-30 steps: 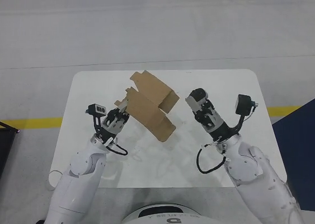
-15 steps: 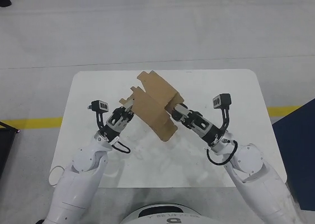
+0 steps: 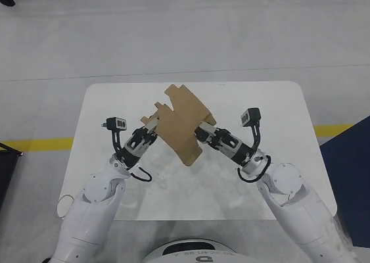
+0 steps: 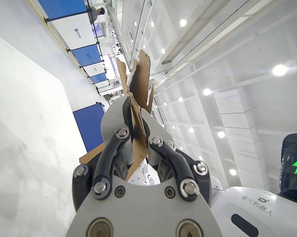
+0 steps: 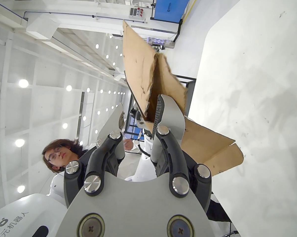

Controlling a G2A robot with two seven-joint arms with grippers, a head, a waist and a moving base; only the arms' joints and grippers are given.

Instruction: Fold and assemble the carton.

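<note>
At the carton's left edge, the left end effector [image 4: 135, 114] is clamped on a flap of the brown corrugated cardboard carton [image 4: 138, 80], pinching the board from both sides. At the carton's right edge, the right end effector [image 5: 138, 109] is spread open. One finger [image 5: 168, 114] is tucked into the gap between two cardboard panels and lies against the board, while the other finger [image 5: 112, 119] stands apart from it. From above, the left end effector [image 3: 146, 137] and the right end effector [image 3: 204, 131] flank the carton [image 3: 181, 125], which is partly folded and slanted, with flaps sticking out at its far and left sides. It sits over the middle of the white rounded-corner worktop [image 3: 263, 105], toward the far side. Whether its near corner touches the worktop cannot be told.
</note>
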